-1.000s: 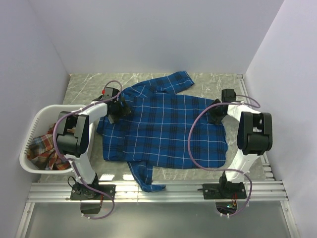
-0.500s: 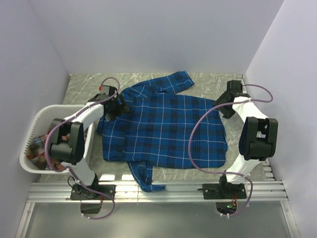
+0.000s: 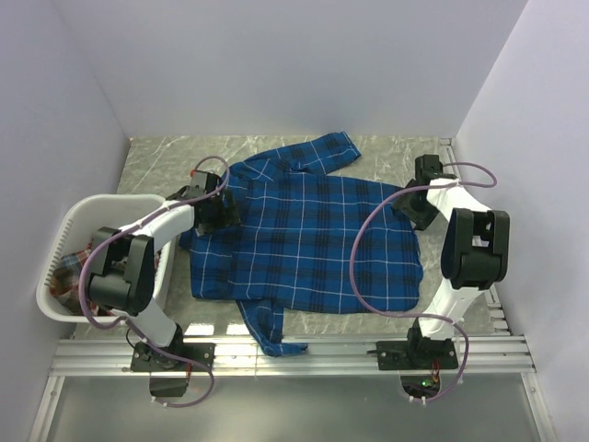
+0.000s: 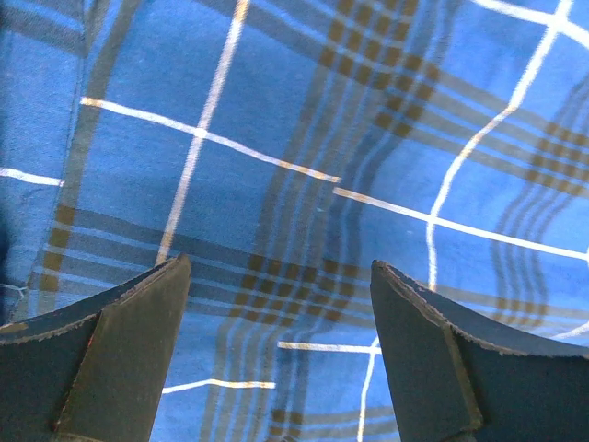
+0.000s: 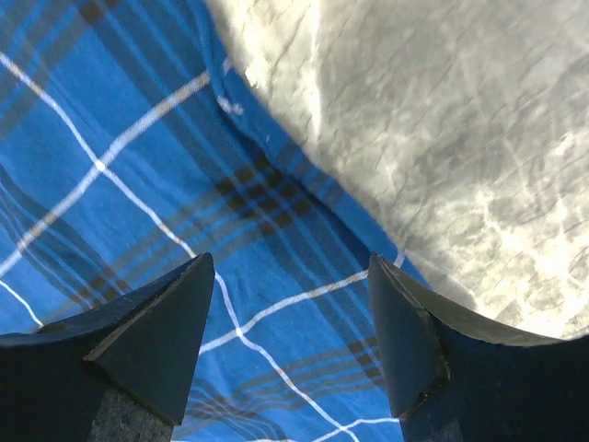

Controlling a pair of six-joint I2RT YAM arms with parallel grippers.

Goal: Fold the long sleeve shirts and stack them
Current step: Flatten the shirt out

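A royal blue plaid long sleeve shirt (image 3: pixel 308 244) lies spread flat on the marble table, one sleeve pointing to the back and another toward the near edge. My left gripper (image 3: pixel 221 208) hovers open over the shirt's left shoulder area; its wrist view shows only blue plaid cloth (image 4: pixel 304 166) between the spread fingers (image 4: pixel 120 359). Open as well, my right gripper (image 3: pixel 416 204) hangs above the shirt's right edge (image 5: pixel 276 175), where cloth meets bare table (image 5: pixel 442 120). A red-orange plaid shirt (image 3: pixel 75 274) lies bunched in the white basket.
The white laundry basket (image 3: pixel 69 226) stands at the table's left side, beside the left arm. White walls close in the back and both sides. A metal rail (image 3: pixel 304 354) runs along the near edge by the arm bases.
The left gripper stayed in about the same place over the shoulder. The right gripper swung out past the shirt's right edge and returned above it, its jaws opening wider.
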